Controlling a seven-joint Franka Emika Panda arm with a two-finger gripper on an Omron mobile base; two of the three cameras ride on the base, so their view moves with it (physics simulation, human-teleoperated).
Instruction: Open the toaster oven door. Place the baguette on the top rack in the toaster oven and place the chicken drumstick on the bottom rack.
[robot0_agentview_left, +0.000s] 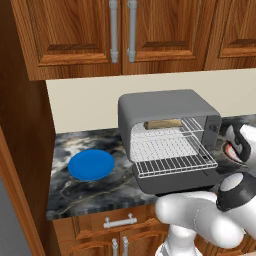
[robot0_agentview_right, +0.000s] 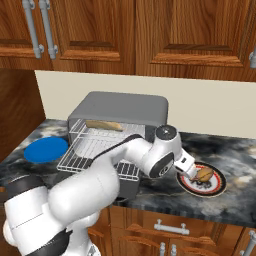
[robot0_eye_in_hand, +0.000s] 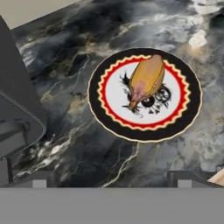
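the gripper (robot0_agentview_right: 192, 173), jaws spread wide and empty, hangs just above the left rim of the plate (robot0_eye_in_hand: 183, 118); the chicken drumstick (robot0_eye_in_hand: 146, 81) lies on it, just right of the gripper, long axis running near to far.

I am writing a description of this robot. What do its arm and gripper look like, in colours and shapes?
The arm is glossy white, made of thick rounded segments with dark grey bands and caps at the joints. The gripper is a small white block ending in two short dark finger tips. No cables are visible.
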